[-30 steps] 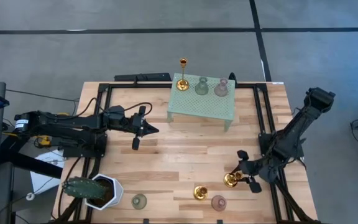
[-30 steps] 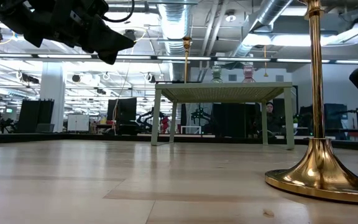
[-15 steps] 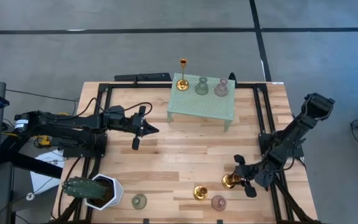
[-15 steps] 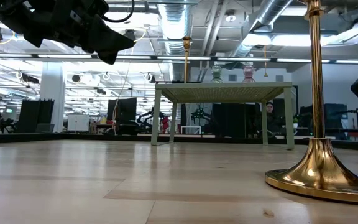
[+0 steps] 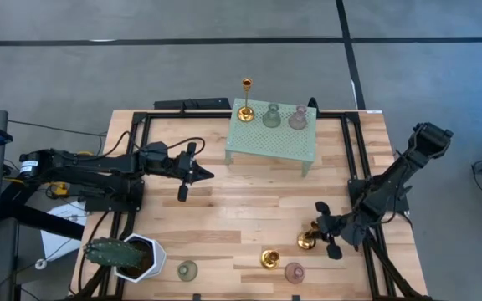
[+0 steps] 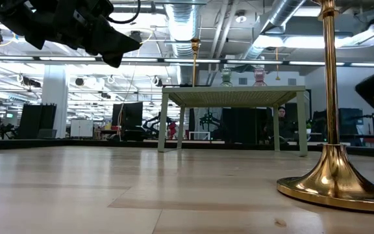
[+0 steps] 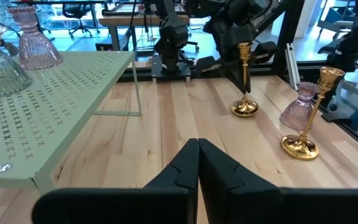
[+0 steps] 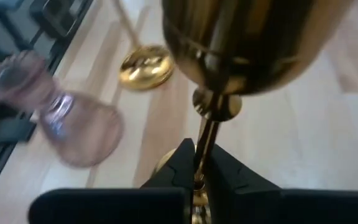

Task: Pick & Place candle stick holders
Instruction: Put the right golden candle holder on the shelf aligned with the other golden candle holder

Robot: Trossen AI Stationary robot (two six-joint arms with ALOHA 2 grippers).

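1. Seven holders are on my screen: three on the mint-green stand (image 5: 271,142) at the far side of the table (image 5: 241,209), four near the front edge.
2. On the stand I see a tall gold holder (image 5: 246,100), a pale green holder (image 5: 271,115) and a pinkish holder (image 5: 298,118) in a row.
3. My right gripper (image 5: 326,231) is clenched on the thin stem of a tall gold holder (image 5: 307,242) at the front right; the wrist view shows the stem pinched between the fingers.
4. Just beside it stand another gold holder (image 5: 269,258) and a pink holder (image 5: 294,272).
5. A green holder (image 5: 187,270) sits next to the cactus pot (image 5: 128,257).
6. My left gripper (image 5: 199,174) hangs closed and empty above the table's left half.
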